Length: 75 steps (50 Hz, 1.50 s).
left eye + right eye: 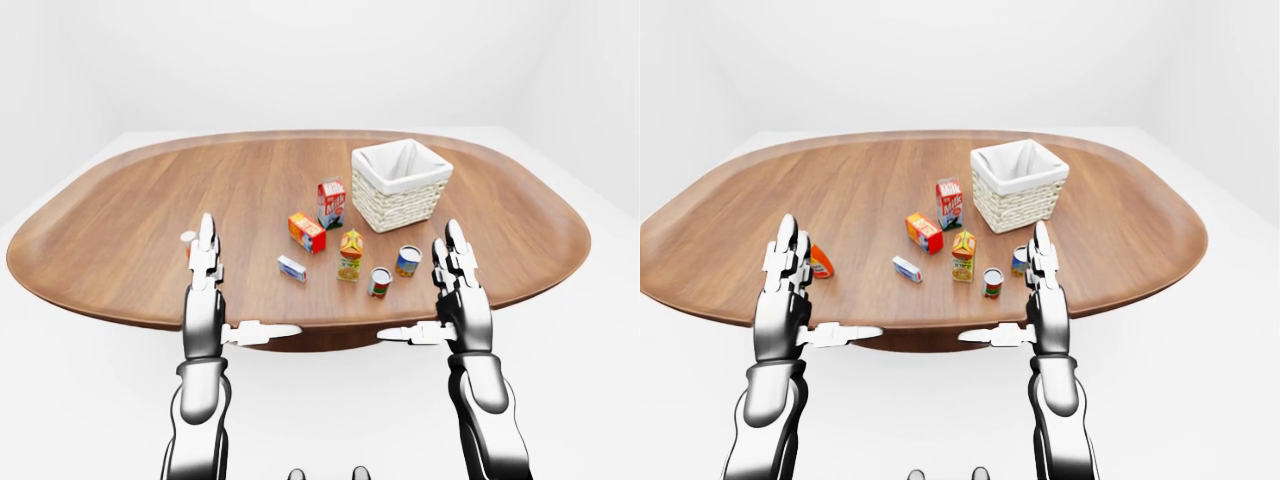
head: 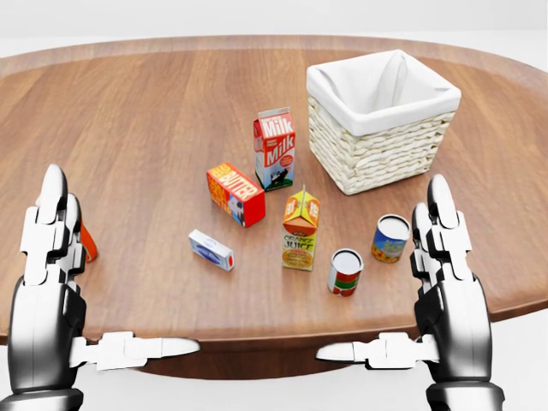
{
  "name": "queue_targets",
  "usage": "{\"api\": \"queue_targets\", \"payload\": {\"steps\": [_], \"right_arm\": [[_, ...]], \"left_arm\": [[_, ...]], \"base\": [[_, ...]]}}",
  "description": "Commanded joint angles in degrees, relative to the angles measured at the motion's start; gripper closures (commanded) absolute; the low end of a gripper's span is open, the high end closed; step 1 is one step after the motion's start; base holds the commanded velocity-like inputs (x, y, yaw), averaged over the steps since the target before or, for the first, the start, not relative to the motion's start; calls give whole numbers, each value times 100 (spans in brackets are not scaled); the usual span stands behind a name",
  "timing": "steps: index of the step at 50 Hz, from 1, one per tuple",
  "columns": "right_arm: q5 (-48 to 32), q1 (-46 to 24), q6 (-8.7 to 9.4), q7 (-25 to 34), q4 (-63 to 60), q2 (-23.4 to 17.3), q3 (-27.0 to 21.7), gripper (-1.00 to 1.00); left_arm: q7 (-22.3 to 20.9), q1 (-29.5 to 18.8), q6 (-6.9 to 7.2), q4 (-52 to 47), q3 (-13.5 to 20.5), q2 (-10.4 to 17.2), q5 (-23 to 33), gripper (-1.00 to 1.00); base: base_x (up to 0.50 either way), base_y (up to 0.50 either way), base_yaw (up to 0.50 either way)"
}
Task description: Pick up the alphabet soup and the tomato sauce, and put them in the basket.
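Note:
Two cans stand near the bottom right of the wooden table in the head view. The red-labelled tomato sauce [image 2: 346, 272] is the left one. The blue and yellow alphabet soup [image 2: 390, 238] is the right one, just left of my right hand's fingers [image 2: 445, 235]. The white-lined wicker basket [image 2: 383, 163] sits above them with nothing visible inside. My right hand [image 2: 379, 267] and left hand [image 2: 124, 261] are both raised at the table's near edge, open, fingers up and thumbs pointing inward. Neither holds anything.
A milk carton [image 2: 274, 147], a butter box [image 2: 235, 193], an orange juice carton [image 2: 300, 229] and a small white and blue box [image 2: 211, 249] stand left of the cans. An orange-red bottle [image 2: 88, 242] is mostly hidden behind my left fingers. The table edge [image 2: 257, 330] runs between my thumbs.

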Motion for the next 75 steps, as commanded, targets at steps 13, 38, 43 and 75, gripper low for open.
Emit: {"api": "queue_targets", "payload": {"steps": [13, 38, 43, 75], "right_arm": [[5, 14, 0, 17, -13, -1, 8, -100], [7, -2, 0, 26, 82, -4, 7, -100], [4, -8, 0, 23, 58, -3, 5, -100], [1, 9, 0, 45, 99, -5, 23, -100]], "left_arm": [[-50, -7, 0, 21, -34, 3, -3, -100], [-59, -1, 0, -1, -44, -2, -6, -100], [-60, -13, 0, 9, -44, 1, -21, -100], [-71, 1, 0, 28, -57, 2, -23, -100]], "base": [[23, 0, 0], [24, 0, 0], [24, 0, 0], [24, 0, 0]]}}
